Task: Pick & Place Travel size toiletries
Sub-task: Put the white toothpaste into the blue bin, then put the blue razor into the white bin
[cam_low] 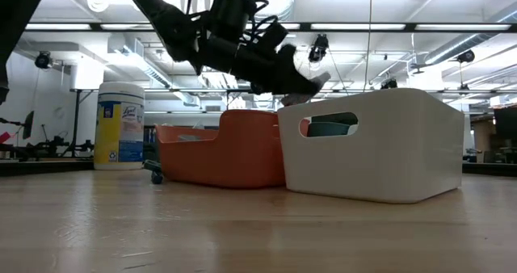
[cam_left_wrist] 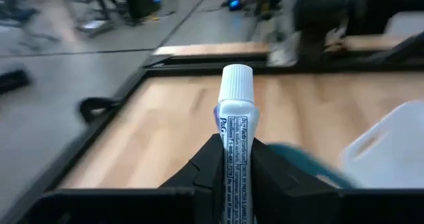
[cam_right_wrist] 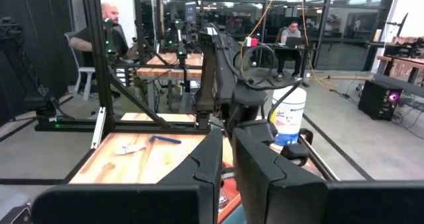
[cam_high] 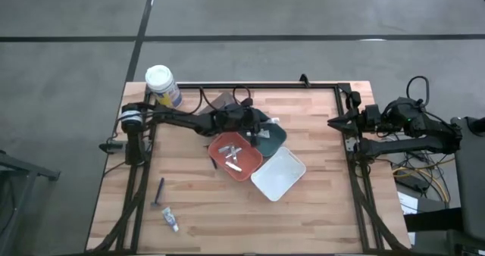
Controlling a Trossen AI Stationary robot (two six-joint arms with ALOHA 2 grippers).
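Toothpaste tube (cam_left_wrist: pixel 236 121) above green tray

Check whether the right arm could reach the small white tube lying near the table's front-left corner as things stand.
Probably not easily: the right end effector waits at the table's far right edge, and the small white tube lies diagonally opposite, beyond the coloured trays.

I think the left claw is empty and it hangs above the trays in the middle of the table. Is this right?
Not quite. The left claw is not empty: the left wrist view shows it shut on a small white tube. The rest holds: in the high view it hangs above the trays in the middle of the table.
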